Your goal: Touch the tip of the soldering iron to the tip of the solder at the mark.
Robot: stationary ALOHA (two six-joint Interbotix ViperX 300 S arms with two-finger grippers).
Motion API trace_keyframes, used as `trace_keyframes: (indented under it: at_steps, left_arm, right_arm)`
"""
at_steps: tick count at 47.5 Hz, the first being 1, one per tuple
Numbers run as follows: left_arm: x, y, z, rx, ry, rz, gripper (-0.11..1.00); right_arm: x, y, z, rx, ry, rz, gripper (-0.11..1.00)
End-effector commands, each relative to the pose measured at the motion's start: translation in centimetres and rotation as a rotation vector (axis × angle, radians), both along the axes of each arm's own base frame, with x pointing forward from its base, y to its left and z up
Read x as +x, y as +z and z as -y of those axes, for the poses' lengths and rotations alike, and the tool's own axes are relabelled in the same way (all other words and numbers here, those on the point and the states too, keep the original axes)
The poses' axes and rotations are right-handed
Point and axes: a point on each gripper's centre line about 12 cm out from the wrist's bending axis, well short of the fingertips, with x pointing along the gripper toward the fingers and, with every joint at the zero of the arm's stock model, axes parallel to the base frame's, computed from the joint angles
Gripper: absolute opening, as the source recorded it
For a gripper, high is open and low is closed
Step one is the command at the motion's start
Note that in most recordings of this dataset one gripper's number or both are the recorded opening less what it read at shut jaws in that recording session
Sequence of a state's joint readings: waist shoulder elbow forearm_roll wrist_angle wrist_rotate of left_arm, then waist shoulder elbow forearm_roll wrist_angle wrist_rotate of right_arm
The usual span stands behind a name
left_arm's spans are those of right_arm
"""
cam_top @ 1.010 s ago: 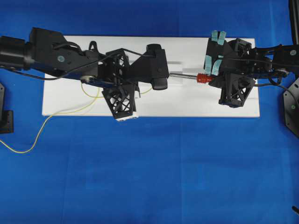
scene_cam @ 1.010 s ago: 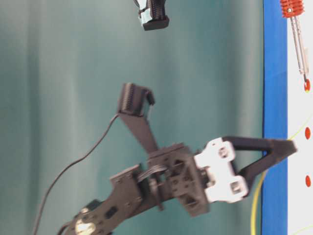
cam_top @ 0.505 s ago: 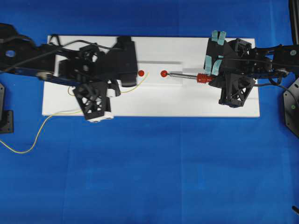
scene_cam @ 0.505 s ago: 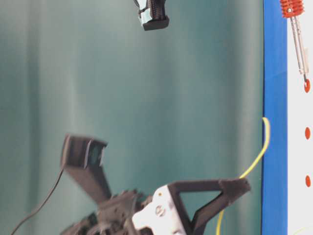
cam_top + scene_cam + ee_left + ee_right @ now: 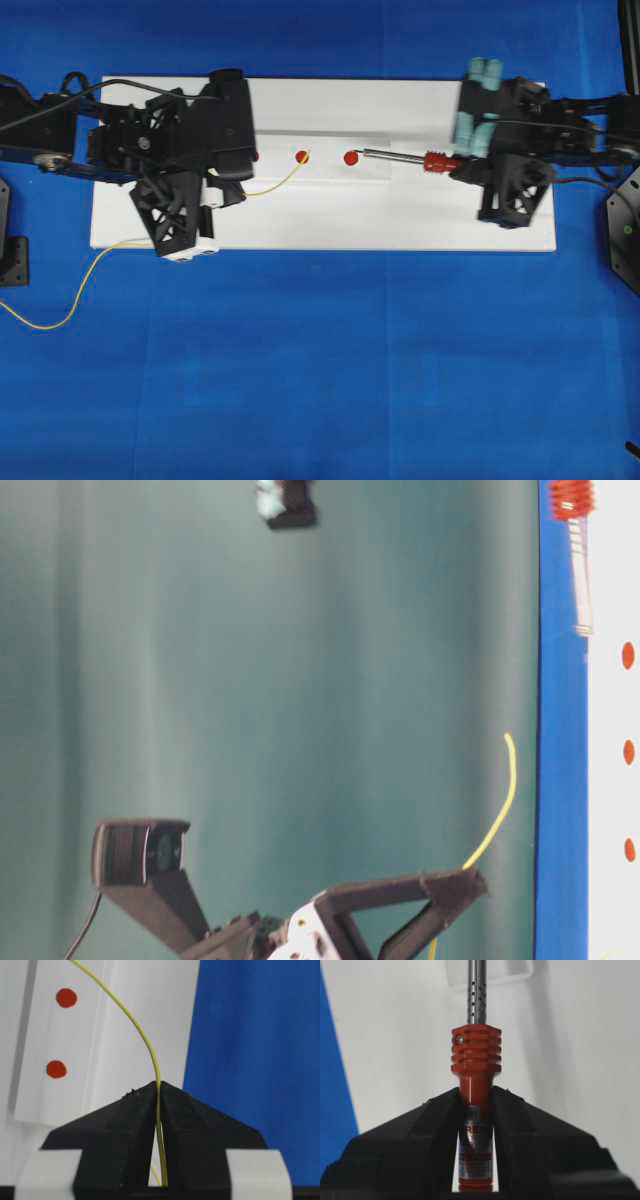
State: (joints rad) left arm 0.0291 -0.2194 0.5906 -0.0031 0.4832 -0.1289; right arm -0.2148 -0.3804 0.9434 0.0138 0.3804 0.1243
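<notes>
My right gripper [image 5: 457, 165] is shut on the orange-red handle of the soldering iron [image 5: 434, 161] [image 5: 476, 1060]. Its silver shaft [image 5: 390, 155] points left, and its tip hangs just right of the right-hand red mark [image 5: 350, 158]. The table-level view shows the iron [image 5: 580, 575] raised off the board. My left gripper [image 5: 232, 190] [image 5: 159, 1086] is shut on the solder [image 5: 145, 1040]. This thin yellow wire [image 5: 280, 180] arcs up to the right, and its free end is over the middle red mark [image 5: 301, 156]. That tip and the iron's tip are apart.
The white board [image 5: 400, 225] lies on a blue cloth. A third red mark [image 5: 256, 156] peeks out beside the left arm's camera. The solder's long tail [image 5: 70, 300] trails off the board's left front onto the cloth.
My left arm has swung left and risen with the solder, uncovering the marks. The right gripper has lifted the iron, so its tip no longer rests on the right-hand mark.
</notes>
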Motion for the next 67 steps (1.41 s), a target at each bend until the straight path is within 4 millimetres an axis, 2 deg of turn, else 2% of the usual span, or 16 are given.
trace_keyframes:
  at_steps: [1,9,14,24,29,33,37,50,56,67]
  left_arm:
    - [-0.6,1.5,0.0,0.005,-0.001,0.057,0.02]
    - [-1.3,1.6,0.0,-0.012,0.017,0.085,0.02]
    - [-1.7,1.5,0.1,-0.023,0.027,0.097,0.02]
    - [-2.0,1.7,0.2,-0.028,0.029,0.136,0.02]
    - [-2.1,1.7,1.1,-0.038,0.011,0.149,0.02]
    - [-2.2,1.6,2.3,-0.072,0.005,0.147,0.02]
    - [-2.4,1.5,4.0,-0.111,-0.012,0.147,0.02]
    - [-3.7,1.3,11.6,-0.221,-0.182,0.209,0.02]
    - [-4.1,-0.2,14.2,-0.251,-0.253,0.244,0.02]
    - [-4.5,-6.0,17.0,-0.26,-0.332,0.227,0.02]
  right_arm:
    - [-0.7,1.8,-0.2,-0.017,-0.002,0.081,0.06]
    - [-3.3,3.2,-0.7,-0.034,-0.007,0.182,0.06]
    - [-4.3,3.7,-0.9,-0.038,-0.01,0.219,0.06]
    - [-4.5,4.0,-1.0,-0.042,-0.014,0.258,0.06]
    - [-4.1,4.2,-1.5,-0.028,0.001,0.284,0.06]
    - [-3.8,4.5,-2.7,0.014,0.023,0.315,0.06]
    - [-3.3,4.9,-4.7,0.059,0.082,0.352,0.06]
    - [-2.6,5.0,-12.1,0.167,0.337,0.428,0.06]
    - [-1.7,3.7,-14.7,0.182,0.418,0.401,0.06]
    - [1.2,-1.0,-17.6,0.166,0.467,0.271,0.06]
